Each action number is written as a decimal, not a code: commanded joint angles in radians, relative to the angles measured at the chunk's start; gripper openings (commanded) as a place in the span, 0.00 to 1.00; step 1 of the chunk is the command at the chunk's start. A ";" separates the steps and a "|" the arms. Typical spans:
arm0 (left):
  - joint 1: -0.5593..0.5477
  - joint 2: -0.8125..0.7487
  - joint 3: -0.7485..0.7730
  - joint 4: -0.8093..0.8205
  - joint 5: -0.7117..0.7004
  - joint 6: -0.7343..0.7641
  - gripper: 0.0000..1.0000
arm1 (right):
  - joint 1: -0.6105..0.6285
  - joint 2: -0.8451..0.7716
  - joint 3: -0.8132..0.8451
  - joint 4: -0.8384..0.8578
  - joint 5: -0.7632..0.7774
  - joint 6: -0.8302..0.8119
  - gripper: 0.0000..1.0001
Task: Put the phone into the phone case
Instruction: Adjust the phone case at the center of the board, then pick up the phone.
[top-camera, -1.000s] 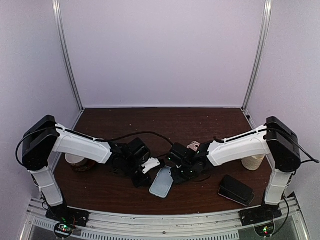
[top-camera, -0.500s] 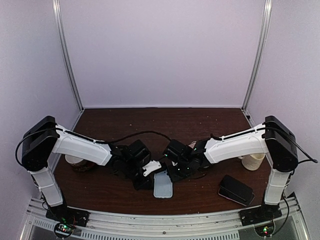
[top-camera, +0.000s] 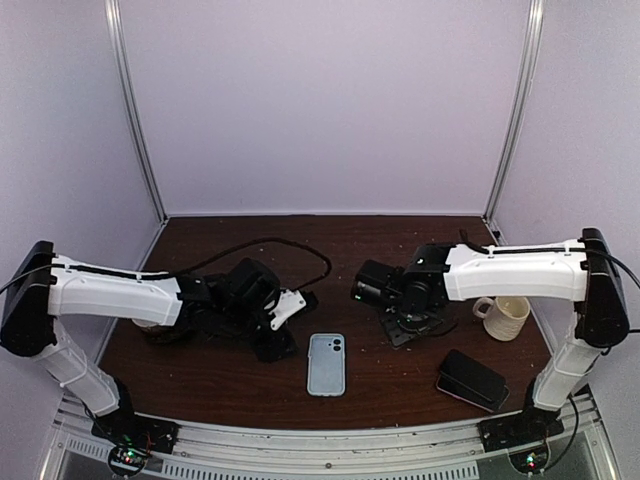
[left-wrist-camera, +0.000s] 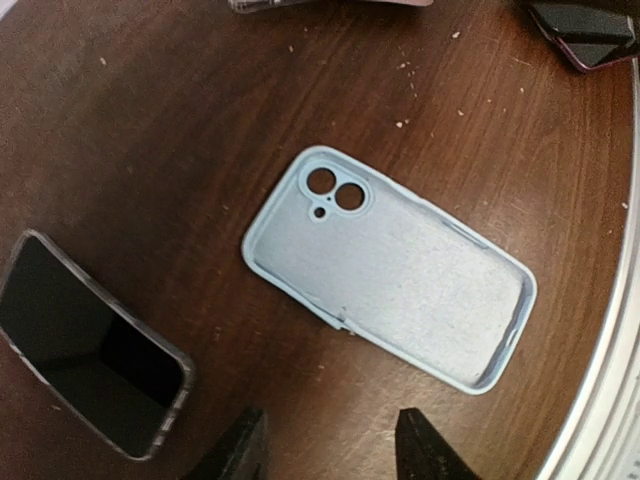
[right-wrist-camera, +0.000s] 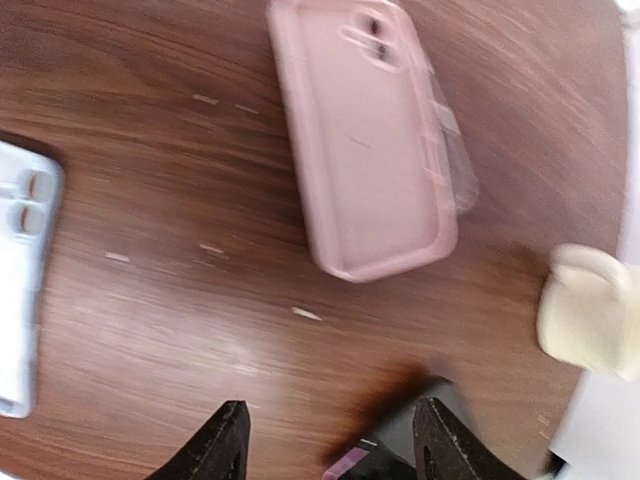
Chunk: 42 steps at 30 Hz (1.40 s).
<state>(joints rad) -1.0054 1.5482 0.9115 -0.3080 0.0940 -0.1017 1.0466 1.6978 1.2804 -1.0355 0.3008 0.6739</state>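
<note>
I see both pairs of jaws apart and empty: left gripper (left-wrist-camera: 330, 452) hangs over the blue case (left-wrist-camera: 390, 270), phone (left-wrist-camera: 90, 345) beside it; right gripper (right-wrist-camera: 330, 445) above a blurred, probably pink case (right-wrist-camera: 365, 140).

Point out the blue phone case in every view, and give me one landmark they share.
Top view: the blue case lies flat at front centre, between the two arms.
Left wrist: the blue case fills the middle, camera holes at its upper left.
Right wrist: the blue case is cut off by the left edge, camera holes near its top.
Shared landmark: the brown table under it in all three.
</note>
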 joint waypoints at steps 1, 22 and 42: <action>-0.004 -0.048 0.003 -0.011 -0.075 -0.026 0.55 | -0.003 0.016 0.001 -0.358 0.203 0.146 0.59; -0.003 0.015 0.043 -0.074 -0.022 -0.030 0.59 | 0.133 0.330 -0.036 -0.372 0.192 0.236 0.54; -0.002 0.029 0.047 -0.069 0.016 -0.022 0.59 | 0.124 0.419 -0.061 -0.415 0.271 0.253 0.38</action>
<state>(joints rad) -1.0054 1.5726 0.9390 -0.3927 0.0799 -0.1253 1.1774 2.1109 1.2240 -1.4204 0.5117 0.9020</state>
